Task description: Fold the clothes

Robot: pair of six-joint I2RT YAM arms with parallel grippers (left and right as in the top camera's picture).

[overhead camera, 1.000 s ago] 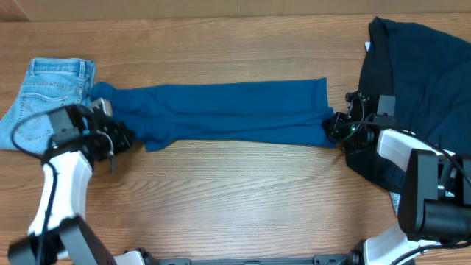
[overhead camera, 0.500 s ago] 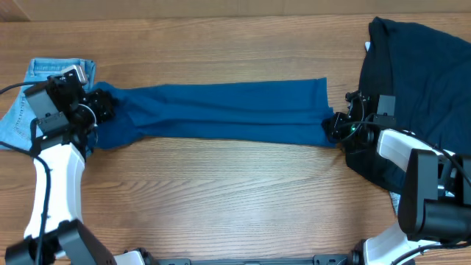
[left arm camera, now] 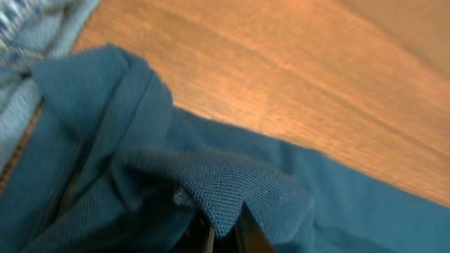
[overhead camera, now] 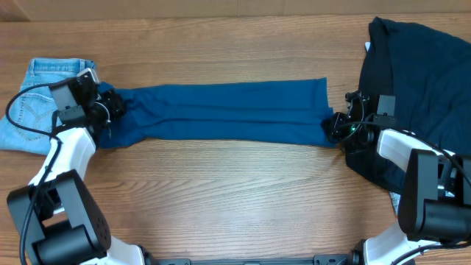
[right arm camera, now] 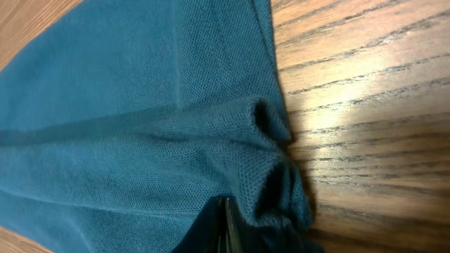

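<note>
The mid-blue jersey top (overhead camera: 221, 110) lies stretched in a long band across the table. My left gripper (overhead camera: 110, 110) is shut on its left end, and the pinched fold shows in the left wrist view (left arm camera: 225, 190). My right gripper (overhead camera: 335, 126) is shut on its right end, where the bunched edge shows in the right wrist view (right arm camera: 260, 169). The light-blue denim jeans (overhead camera: 40, 96) lie at the far left, under my left arm. The dark navy garment (overhead camera: 419, 81) lies at the far right, partly under my right arm.
Bare wooden table (overhead camera: 235, 199) lies in front of the top and behind it (overhead camera: 221, 51). The jeans' edge shows at the left of the left wrist view (left arm camera: 21, 42).
My left gripper has carried the top's left end back and leftward, then slightly right, drawing the front left edge straight. The right arm has not moved.
</note>
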